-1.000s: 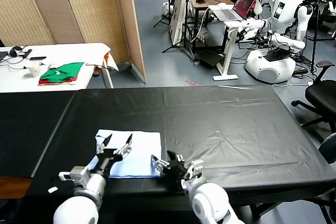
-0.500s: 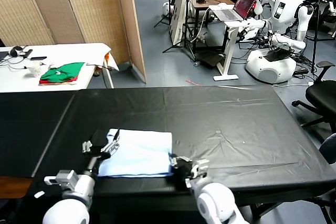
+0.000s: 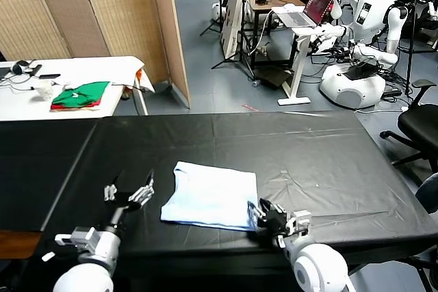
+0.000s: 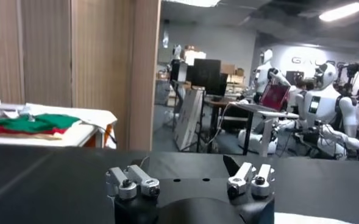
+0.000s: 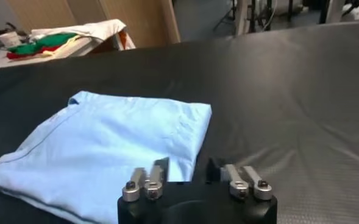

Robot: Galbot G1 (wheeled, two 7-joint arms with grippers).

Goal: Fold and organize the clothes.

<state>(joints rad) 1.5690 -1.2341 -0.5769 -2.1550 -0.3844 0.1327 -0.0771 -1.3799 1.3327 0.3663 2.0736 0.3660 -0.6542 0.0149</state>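
The light-blue T-shirt lies folded in a flat rectangle on the black table, near its front edge. It also shows in the right wrist view. My right gripper sits low at the shirt's near right corner. Its fingers stand partly apart, and the shirt's edge runs into the gap between them. The other finger is over bare table. My left gripper is open and empty, raised a little above the table, apart from the shirt on its left side.
The black table stretches far to the right. Behind on the left, a white table holds green and red folded garments. Wooden screens, a laptop desk and other robots stand farther back.
The T-shirt has slid right and turned slightly, together with my right gripper at its corner. My left gripper has come off the shirt and stayed on the left.
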